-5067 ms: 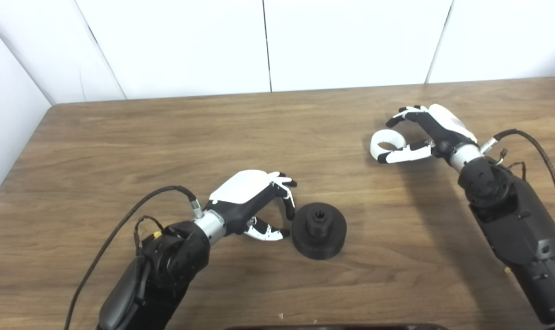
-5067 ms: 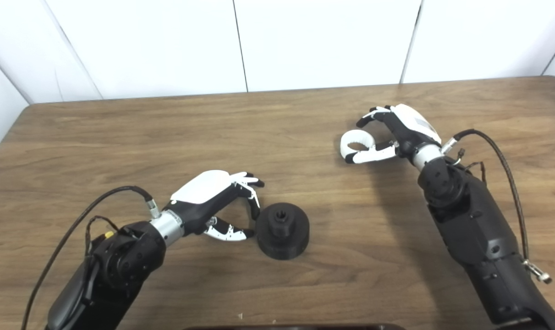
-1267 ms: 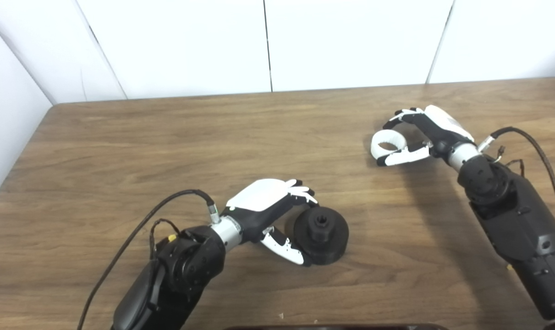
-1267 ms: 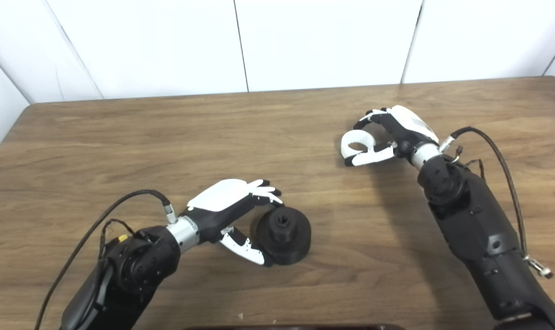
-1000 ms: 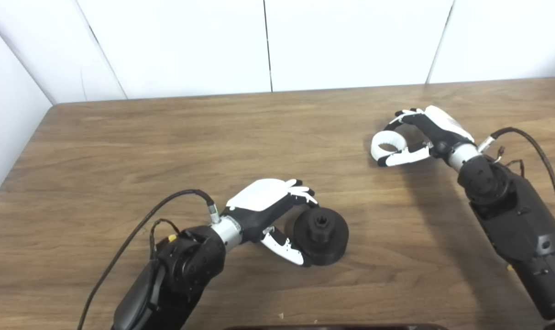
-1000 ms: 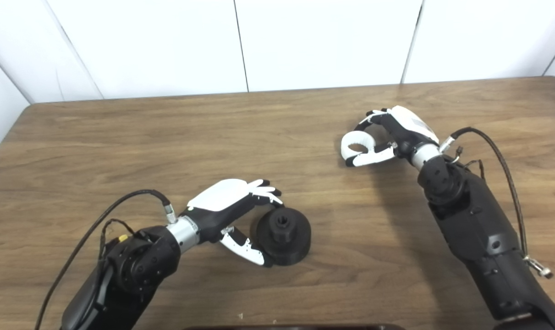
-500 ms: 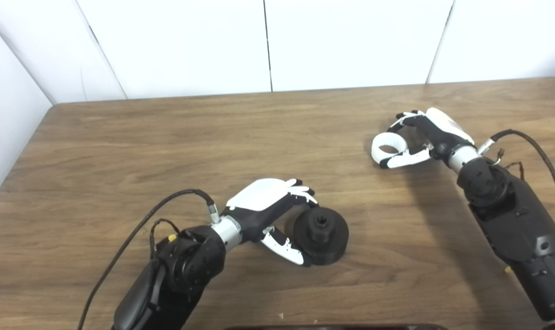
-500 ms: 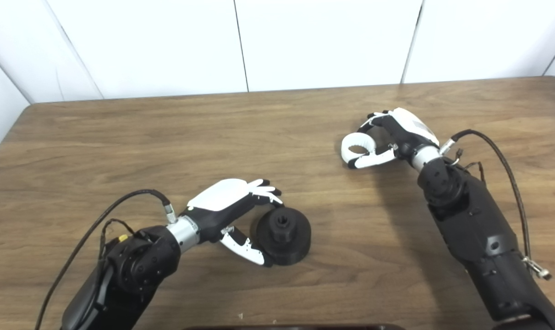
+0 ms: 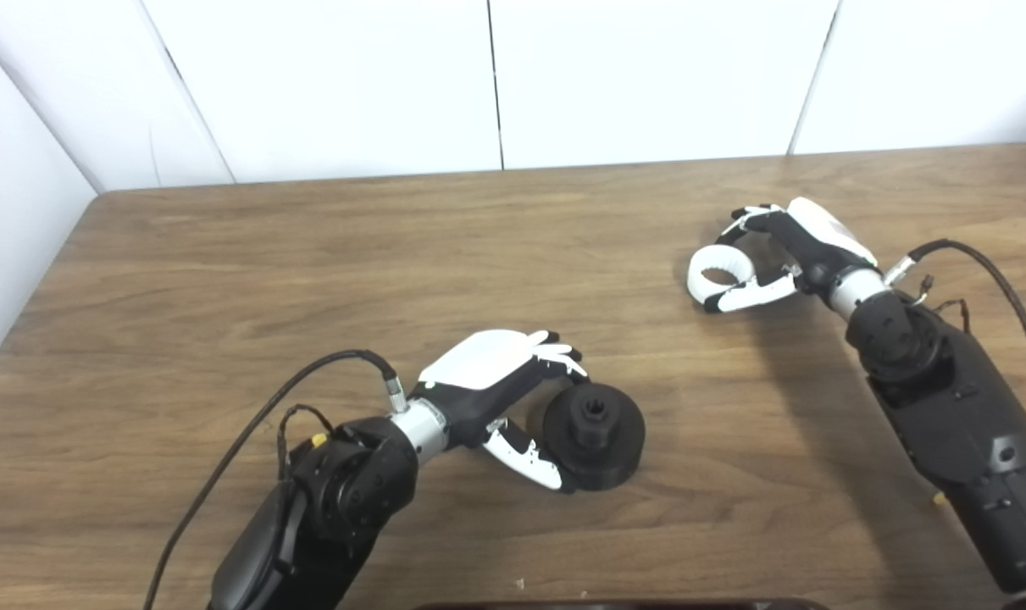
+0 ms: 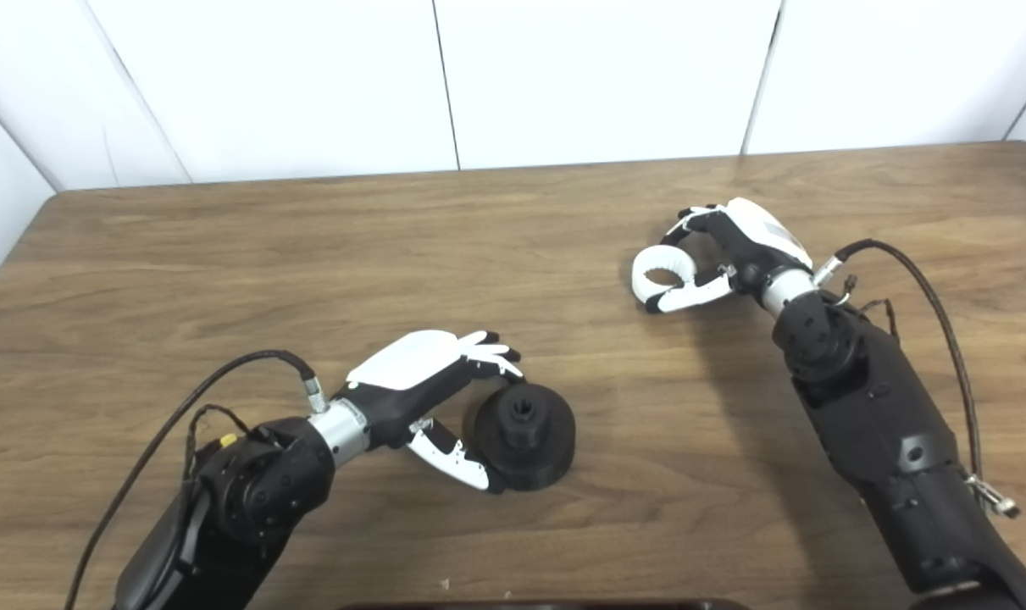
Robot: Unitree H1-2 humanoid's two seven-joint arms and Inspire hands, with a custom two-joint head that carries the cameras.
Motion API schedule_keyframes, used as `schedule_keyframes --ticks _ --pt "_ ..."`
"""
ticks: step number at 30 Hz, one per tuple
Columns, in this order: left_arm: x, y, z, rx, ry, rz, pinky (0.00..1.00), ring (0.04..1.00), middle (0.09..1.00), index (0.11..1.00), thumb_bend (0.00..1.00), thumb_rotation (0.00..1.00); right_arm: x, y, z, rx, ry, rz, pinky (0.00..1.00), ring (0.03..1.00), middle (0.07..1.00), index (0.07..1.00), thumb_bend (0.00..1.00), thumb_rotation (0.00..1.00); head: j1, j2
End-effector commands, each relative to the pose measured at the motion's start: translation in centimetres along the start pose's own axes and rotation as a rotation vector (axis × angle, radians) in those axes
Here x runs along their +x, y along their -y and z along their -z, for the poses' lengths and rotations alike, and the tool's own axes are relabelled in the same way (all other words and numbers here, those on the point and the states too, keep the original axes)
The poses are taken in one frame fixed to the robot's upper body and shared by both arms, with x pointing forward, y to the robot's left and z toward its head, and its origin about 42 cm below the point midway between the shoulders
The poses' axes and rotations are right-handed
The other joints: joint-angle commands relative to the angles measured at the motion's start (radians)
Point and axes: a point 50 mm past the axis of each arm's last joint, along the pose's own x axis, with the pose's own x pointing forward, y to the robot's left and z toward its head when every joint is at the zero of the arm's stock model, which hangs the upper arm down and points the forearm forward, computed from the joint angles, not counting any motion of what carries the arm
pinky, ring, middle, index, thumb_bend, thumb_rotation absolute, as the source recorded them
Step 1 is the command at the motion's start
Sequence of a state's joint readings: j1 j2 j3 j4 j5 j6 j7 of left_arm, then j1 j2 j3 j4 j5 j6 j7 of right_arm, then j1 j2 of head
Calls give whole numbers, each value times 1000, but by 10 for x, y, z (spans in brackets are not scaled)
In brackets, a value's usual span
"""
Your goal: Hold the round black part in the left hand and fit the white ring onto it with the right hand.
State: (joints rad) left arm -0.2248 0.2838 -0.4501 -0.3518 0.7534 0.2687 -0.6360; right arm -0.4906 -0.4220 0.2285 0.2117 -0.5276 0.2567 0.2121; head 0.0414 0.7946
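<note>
The round black part (image 9: pixel 595 434), a flat disc with a raised hub, rests on the wooden table (image 9: pixel 309 254) near the front middle. My left hand (image 9: pixel 500 385) grips its left rim, fingers over the top edge and thumb (image 9: pixel 529 453) against the lower side. Far right, the white ring (image 9: pixel 718 268) sits pinched in my right hand (image 9: pixel 796 246), fingers curled over its far side and the thumb under its near side. Whether the ring touches the table cannot be told.
White wall panels stand behind the table's back edge. The table's left edge runs along a white wall. A dark object's rim (image 9: pixel 614 605) shows at the bottom edge. Cables loop from both forearms.
The left hand slid right and closed on the black part's rim. The right hand's fingers closed onto the ring, which shifted slightly toward the near side in the last second.
</note>
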Motion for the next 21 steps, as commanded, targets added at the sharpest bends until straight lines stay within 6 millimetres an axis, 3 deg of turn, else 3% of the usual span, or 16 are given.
schedule_keyframes --ticks 1,6,9,10,21 --pt "1 -13 -5 22 12 -47 904 1000 934 739 872 306 5 22 -17 0 78 86 914 979 897 615 768 224 0 0" --pt "1 -13 -5 21 14 -48 908 1000 933 737 872 303 5 22 -17 12 79 93 911 976 893 602 765 217 1 1" --pt "2 -12 -5 25 13 -48 912 1000 933 737 872 308 5 23 -17 16 78 98 908 975 891 511 564 161 2 1" --pt "2 -12 -5 27 13 -48 913 1000 933 737 872 309 5 23 -17 16 79 100 906 975 890 502 544 155 2 1" --pt "3 -11 -5 31 17 -49 908 999 930 736 871 322 0 33 -25 80 113 113 917 988 895 493 522 150 1 3"
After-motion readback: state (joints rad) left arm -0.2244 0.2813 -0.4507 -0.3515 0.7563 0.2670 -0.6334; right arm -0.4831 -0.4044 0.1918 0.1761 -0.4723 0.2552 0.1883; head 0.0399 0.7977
